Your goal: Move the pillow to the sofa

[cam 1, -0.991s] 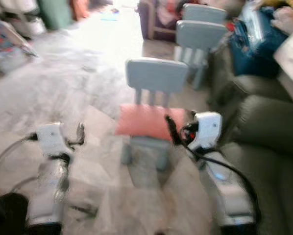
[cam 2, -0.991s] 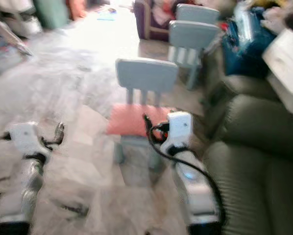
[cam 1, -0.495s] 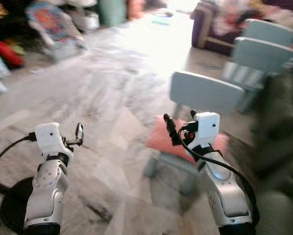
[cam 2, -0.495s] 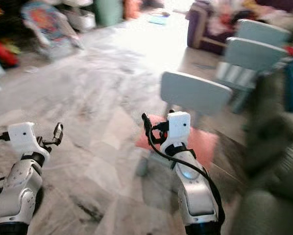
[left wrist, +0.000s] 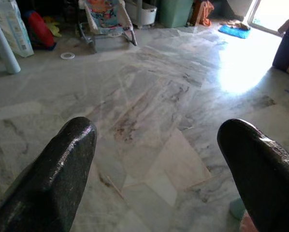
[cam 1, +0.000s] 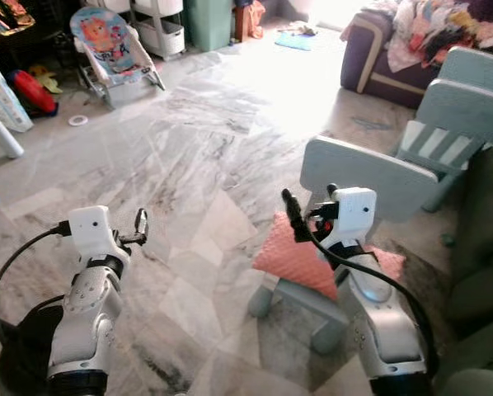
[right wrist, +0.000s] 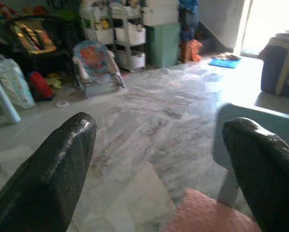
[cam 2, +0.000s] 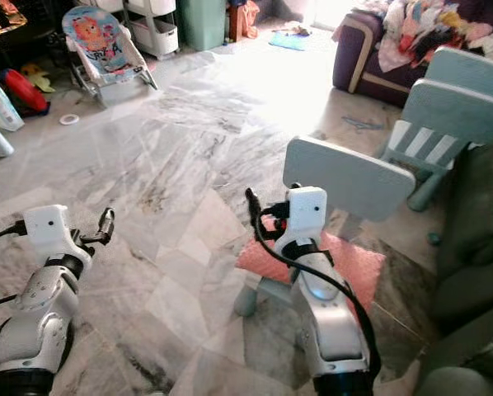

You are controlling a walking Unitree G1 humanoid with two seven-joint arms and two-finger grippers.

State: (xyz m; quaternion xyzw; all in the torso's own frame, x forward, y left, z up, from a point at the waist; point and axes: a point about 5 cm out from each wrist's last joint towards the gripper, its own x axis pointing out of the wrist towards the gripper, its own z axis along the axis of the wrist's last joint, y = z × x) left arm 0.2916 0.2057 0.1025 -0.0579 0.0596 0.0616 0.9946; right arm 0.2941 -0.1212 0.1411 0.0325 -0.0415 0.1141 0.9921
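- My left gripper (cam 1: 139, 224), fingers spread wide and empty, hovers over marble floor (cam 1: 189, 148), well left of the chair (cam 1: 358, 177).
- My right gripper (cam 1: 308, 216), also wide open and empty, hangs just above the pink pillow (cam 1: 292, 260).
- The pillow lies on the chair's seat; the sofa (cam 2: 469, 239) stands beyond, to the chair's right.

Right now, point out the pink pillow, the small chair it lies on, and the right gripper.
pink pillow (cam 2: 358, 262), right eye view, bare right part of its top.
small chair (cam 2: 345, 177), right eye view, middle of the backrest.
right gripper (cam 1: 310, 208), left eye view, between its fingertips.
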